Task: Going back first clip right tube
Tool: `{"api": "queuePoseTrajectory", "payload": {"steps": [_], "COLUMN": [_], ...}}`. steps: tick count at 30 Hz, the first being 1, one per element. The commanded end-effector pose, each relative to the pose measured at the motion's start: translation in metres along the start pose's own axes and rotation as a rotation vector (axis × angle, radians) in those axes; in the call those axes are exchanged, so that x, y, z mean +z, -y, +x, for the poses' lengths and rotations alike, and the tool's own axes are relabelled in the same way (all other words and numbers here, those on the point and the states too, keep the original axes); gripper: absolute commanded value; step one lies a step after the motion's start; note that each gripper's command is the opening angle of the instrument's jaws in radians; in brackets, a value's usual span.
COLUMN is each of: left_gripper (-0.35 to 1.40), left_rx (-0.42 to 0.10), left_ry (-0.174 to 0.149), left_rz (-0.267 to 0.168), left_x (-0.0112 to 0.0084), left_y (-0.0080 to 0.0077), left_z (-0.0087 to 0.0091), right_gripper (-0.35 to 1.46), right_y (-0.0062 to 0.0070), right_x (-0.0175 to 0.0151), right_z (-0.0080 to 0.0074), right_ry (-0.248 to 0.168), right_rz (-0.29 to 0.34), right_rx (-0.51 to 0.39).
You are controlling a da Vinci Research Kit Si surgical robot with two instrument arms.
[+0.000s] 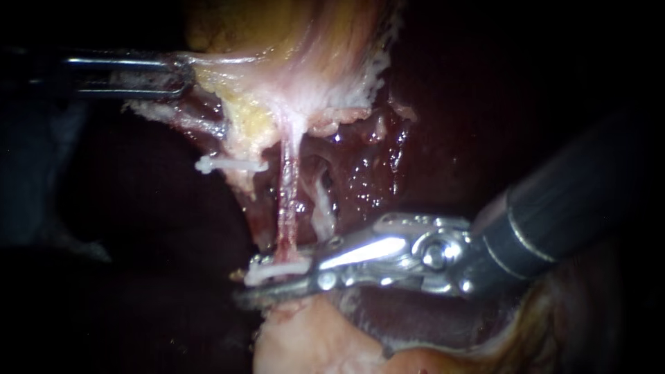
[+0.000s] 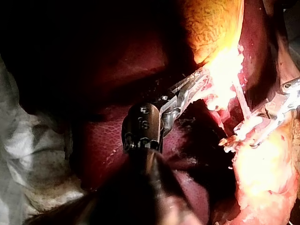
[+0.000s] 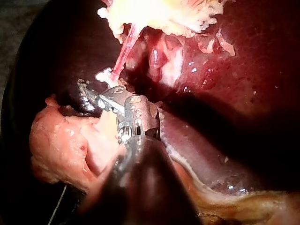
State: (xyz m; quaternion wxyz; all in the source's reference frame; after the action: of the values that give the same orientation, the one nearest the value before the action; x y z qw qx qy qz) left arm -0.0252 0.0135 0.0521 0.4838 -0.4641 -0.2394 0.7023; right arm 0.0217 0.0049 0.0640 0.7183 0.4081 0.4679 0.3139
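left instrument [image 1: 181,75] grips gallbladder [image 1: 305,62]; right instrument [image 1: 267,280], jaws parted, straddles lower clip [image 1: 275,271].

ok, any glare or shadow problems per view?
Endoscope view: hard glare on the metal of the right instrument, left instrument in deep shadow, borders black. Left wrist view: lower end of the gallbladder blown out white where the left instrument meets it. Right wrist view: pale tissue above the tube washed out, wet glints on the liver.

The dark red liver [image 1: 443,138] fills the centre and right of the frame, wet and glistening. The yellowish gallbladder [image 1: 277,41] sits at upper centre. Pale fatty tissue [image 1: 312,339] lies at bottom centre. A stained whitish cloth [image 2: 28,154] borders the liver.
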Motion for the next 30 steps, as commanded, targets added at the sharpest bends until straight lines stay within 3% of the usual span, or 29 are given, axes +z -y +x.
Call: {"api": "queuePoseTrajectory", "payload": {"steps": [1,5,13,18,25,30], "left_gripper": [-0.35,-0.35,-0.35,-0.35,-0.35,-0.35], "left_rx": [0.000,0.000,0.001,0.001,0.001,0.001], "left_ry": [0.000,0.000,0.000,0.000,0.000,0.000], "left_rz": [0.000,0.000,0.000,0.000,-0.001,0.000], "left_x": [0.0000,0.0000,0.0000,0.0000,-0.0001,-0.0001], "left_y": [0.0000,0.0000,0.0000,0.0000,0.0001,0.0001], "left_z": [0.0000,0.0000,-0.0001,-0.0001,-0.0001,-0.0001], "right_gripper": [0.48,0.48,0.49,0.50,0.50,0.50], "right_y": [-0.0003,-0.0015,-0.0035,-0.0033,-0.0019,-0.0017], "right_x": [0.0001,0.0000,-0.0015,-0.0039,-0.0106,-0.0153], "right_z": [-0.0002,-0.0005,-0.0006,-0.0006,-0.0002,0.0000], "right_ry": [-0.004,-0.003,0.028,0.030,0.037,0.045], "right_rz": [-0.007,-0.032,-0.153,-0.172,-0.178,-0.189], "right_rx": [-0.003,-0.051,-0.280,-0.359,-0.471,-0.567]}}
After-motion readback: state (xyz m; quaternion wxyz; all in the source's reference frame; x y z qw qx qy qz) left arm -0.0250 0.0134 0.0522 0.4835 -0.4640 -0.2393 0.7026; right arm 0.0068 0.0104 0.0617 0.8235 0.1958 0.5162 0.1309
